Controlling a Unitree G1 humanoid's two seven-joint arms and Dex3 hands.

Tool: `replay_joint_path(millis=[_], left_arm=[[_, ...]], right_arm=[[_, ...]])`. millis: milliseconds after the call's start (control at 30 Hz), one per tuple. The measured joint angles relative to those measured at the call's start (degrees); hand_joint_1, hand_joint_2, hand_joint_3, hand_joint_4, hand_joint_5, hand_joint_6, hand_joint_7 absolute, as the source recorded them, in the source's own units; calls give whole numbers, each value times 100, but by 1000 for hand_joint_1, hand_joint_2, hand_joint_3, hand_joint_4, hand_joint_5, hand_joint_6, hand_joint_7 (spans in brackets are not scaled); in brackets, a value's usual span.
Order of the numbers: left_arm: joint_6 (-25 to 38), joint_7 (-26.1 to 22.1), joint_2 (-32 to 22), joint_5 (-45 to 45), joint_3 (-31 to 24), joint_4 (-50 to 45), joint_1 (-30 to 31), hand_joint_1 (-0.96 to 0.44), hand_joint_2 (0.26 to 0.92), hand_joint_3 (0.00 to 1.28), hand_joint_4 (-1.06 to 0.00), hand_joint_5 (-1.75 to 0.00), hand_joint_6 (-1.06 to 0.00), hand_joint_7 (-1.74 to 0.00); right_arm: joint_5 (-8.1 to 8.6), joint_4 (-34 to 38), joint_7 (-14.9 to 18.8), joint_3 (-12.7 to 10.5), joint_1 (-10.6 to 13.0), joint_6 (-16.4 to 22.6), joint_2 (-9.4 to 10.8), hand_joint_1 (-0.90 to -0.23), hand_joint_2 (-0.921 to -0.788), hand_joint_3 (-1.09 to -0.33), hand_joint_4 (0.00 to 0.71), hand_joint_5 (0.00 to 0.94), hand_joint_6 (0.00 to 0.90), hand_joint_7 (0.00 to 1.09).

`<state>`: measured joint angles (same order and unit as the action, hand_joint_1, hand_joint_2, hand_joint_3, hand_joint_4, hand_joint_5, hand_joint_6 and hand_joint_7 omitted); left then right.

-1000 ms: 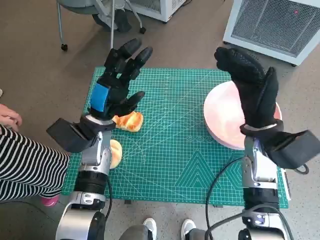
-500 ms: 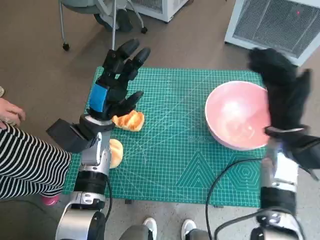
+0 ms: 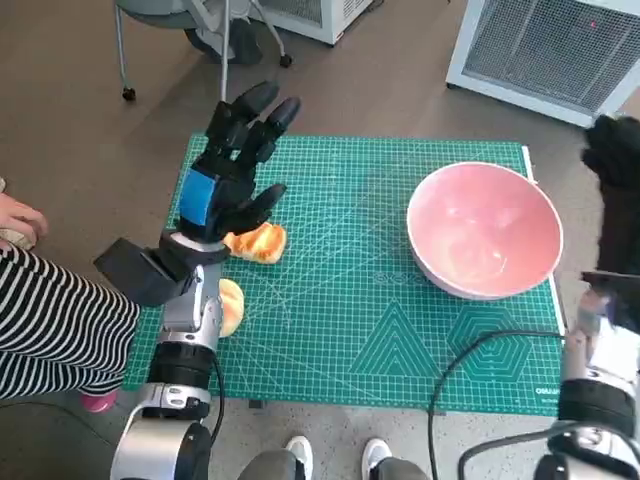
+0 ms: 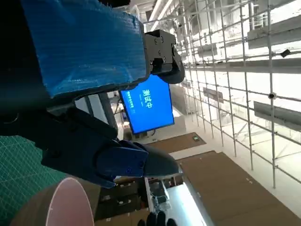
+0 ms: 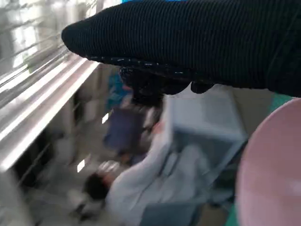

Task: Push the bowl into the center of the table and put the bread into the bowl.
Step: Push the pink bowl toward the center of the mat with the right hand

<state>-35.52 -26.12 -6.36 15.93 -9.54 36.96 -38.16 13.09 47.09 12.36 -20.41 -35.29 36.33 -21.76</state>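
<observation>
Fingers of left hand (image 3: pixel 228 170) spread wide, holding nothing, raised over table's (image 3: pixel 340 330) left edge w/ blue-taped back up. Right hand (image 3: pixel 615 200) upright just off right edge, beside bowl (image 3: pixel 485 232); can't tell finger spread, blurred. Bowl sits near right edge. Bread (image 3: pixel 257 242) lies under left hand by left edge.
</observation>
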Motion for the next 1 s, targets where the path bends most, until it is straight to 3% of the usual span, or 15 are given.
replay_joint_path(millis=[300, 633, 1000], left_arm=[[-1, -19, 1, 1, -16, 17, -1, -639, 921, 275, -226, -172, 0, -624], [-1, -16, -29, -6, -37, 17, 0, -655, 921, 284, -235, -159, 0, -624], [-5, 49, -153, -21, -51, 4, 14, -676, 921, 285, -249, -129, -19, -580]], right_arm=[[36, 1036, -92, -195, -196, -8, -179, -685, -921, -792, 103, 4, 8, 325], [71, 1950, -84, -319, -513, -463, -200, -640, -921, -820, 106, 5, 18, 309], [270, 2394, -7, -492, -729, -943, 98, -634, -921, -837, 104, 1, 50, 307]])
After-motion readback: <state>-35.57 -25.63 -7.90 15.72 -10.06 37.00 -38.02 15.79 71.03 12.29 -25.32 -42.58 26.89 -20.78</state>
